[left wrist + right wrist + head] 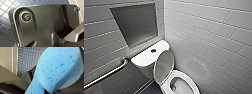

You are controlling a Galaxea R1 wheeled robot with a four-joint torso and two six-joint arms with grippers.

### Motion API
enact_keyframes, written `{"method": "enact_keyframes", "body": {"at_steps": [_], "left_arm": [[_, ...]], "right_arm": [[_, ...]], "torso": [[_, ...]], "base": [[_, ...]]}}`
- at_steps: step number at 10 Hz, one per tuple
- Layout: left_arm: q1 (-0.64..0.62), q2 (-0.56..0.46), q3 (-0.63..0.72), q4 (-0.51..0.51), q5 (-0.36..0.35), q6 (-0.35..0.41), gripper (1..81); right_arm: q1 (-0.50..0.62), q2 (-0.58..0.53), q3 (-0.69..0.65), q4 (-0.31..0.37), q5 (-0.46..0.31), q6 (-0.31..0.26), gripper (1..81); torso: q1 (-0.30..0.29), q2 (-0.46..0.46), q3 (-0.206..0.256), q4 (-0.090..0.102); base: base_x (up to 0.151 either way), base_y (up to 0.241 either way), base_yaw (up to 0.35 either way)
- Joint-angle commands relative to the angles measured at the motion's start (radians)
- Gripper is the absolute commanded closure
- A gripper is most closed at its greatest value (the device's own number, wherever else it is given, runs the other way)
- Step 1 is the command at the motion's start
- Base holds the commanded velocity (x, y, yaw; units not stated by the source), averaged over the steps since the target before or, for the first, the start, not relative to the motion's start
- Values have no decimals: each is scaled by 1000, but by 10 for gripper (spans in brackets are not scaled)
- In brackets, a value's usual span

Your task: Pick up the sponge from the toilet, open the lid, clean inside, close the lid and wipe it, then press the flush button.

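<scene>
Soft, light, porous sponge (55,69), apparently clamped in right pincer (53,90); compressible and easily deformed, best gripped across narrow waist.

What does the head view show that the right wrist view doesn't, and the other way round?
Head view: the white toilet with its lid standing open, the flush button on the tank top, a metal grab bar and a recess in the tiled wall. Right wrist view: the blue sponge up close, speckled with darker spots. Shared: the small blue floor tiles, just a sliver beside the toilet in the head view.
</scene>
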Motion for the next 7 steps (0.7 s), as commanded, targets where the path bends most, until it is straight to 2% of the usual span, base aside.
{"method": "enact_keyframes", "body": {"at_steps": [1, 3, 4, 5, 7], "left_arm": [[47, 22, -53, 16, 25, 3, 10], [76, 42, -78, 5, 25, 50, 10], [96, 59, -77, -74, 56, 184, 10], [114, 81, -61, -251, 138, 396, 10], [113, 110, -32, -741, 256, 867, 10]], "right_arm": [[0, -23, 16, -34, -50, -1, 811], [3, -29, 21, -34, -51, 5, 811], [3, -32, 24, -35, -50, 7, 811], [4, -40, 30, -34, -50, 10, 811], [15, -64, 64, -34, -50, 11, 811]], "torso": [[0, 0, 0, 0], [0, 0, 0, 0], [0, 0, 0, 0], [0, 0, 0, 0], [0, 0, 0, 0]], "base": [[0, 0, 0], [0, 0, 0], [0, 0, 0], [0, 0, 0], [0, 0, 0]]}}
